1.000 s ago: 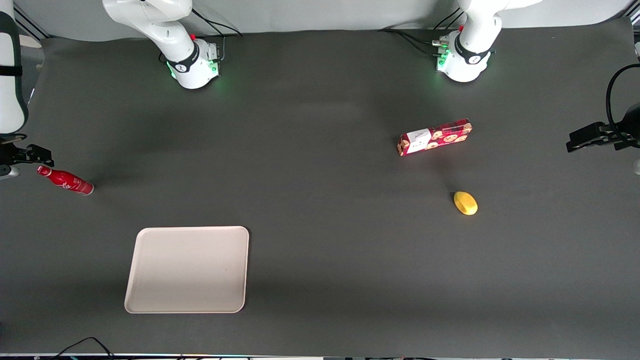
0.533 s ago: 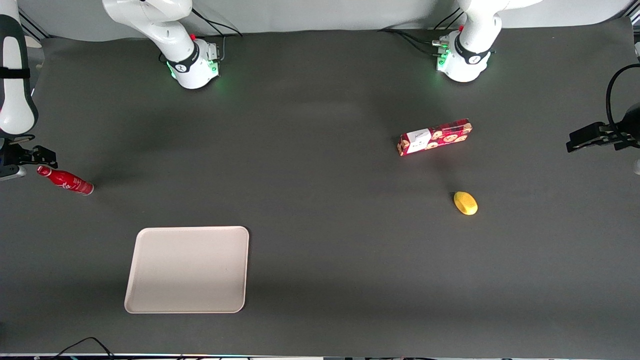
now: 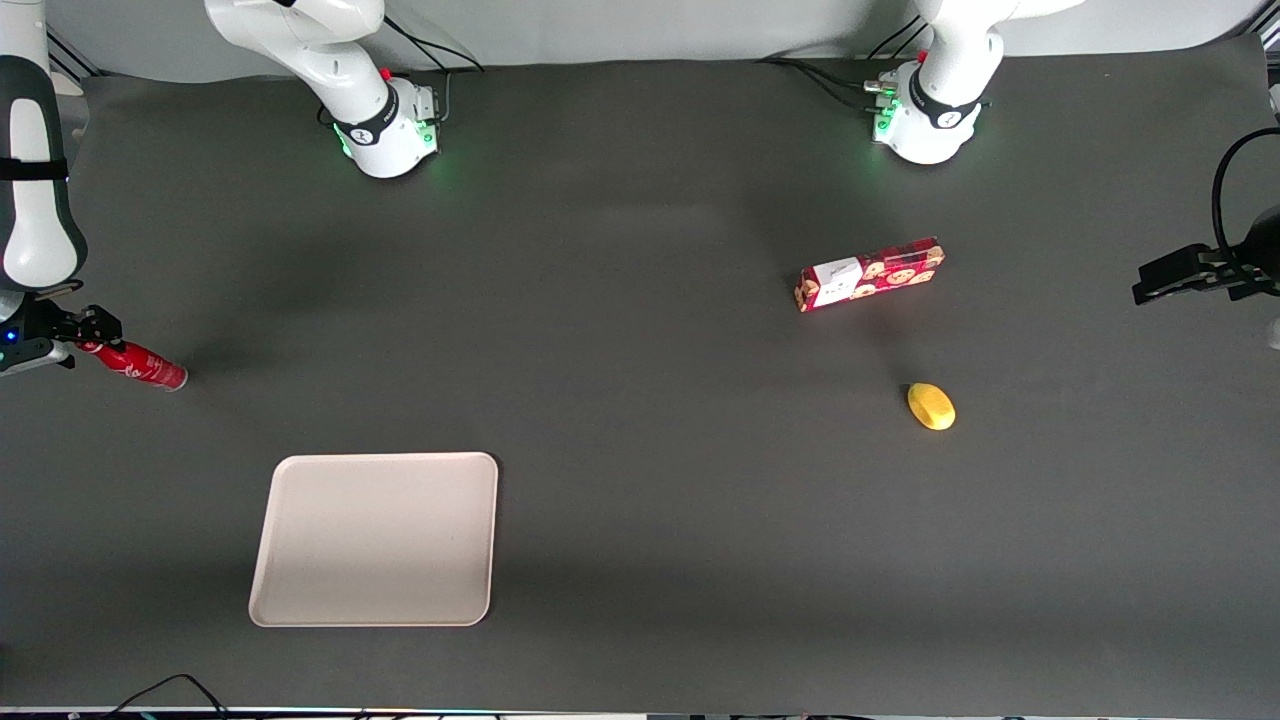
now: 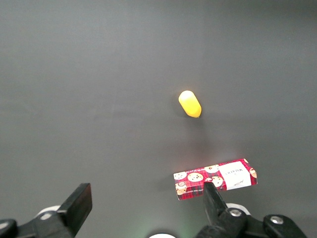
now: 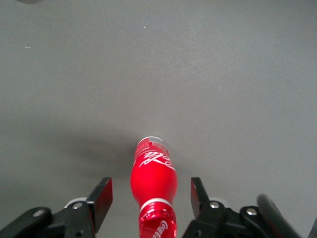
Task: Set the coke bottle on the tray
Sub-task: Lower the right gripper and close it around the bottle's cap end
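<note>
I see the gripper [image 5: 151,198] spread wide — one finger [image 5: 101,196] each side of the coke bottle's [image 5: 153,181] neck, not touching | bottle on its side on the bench [image 3: 640,400], well apart from the tray [image 3: 375,540], farther from the front camera than it

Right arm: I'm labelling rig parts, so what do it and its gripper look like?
The right arm is glossy white with dark grey joint bands; green lights glow at its base, where black cables run. The gripper, open beside the coke bottle, has black fingers with silvery screws.
</note>
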Motion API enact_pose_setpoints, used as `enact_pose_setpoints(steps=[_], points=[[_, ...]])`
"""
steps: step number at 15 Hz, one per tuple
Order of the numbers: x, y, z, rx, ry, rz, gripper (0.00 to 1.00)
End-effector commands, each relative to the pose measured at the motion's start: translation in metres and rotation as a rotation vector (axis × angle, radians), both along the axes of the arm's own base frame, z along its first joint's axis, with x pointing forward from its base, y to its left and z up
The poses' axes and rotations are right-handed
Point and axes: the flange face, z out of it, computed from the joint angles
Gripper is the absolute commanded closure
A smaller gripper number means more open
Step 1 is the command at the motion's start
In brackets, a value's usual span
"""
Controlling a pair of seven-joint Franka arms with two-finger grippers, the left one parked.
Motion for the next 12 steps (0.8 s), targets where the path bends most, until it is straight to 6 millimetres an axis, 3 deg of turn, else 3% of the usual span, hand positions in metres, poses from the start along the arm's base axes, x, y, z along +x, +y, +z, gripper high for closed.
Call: enact_pose_setpoints(steps=[1, 7, 12], points=[[-0.004, -0.007, 0.003, 0.011, -0.018, 0.005, 0.28], [-0.017, -0.021, 0.002, 0.016, -0.002, -0.013, 0.29], [-0.017, -0.02, 0.002, 0.019, 0.004, -0.012, 0.56]])
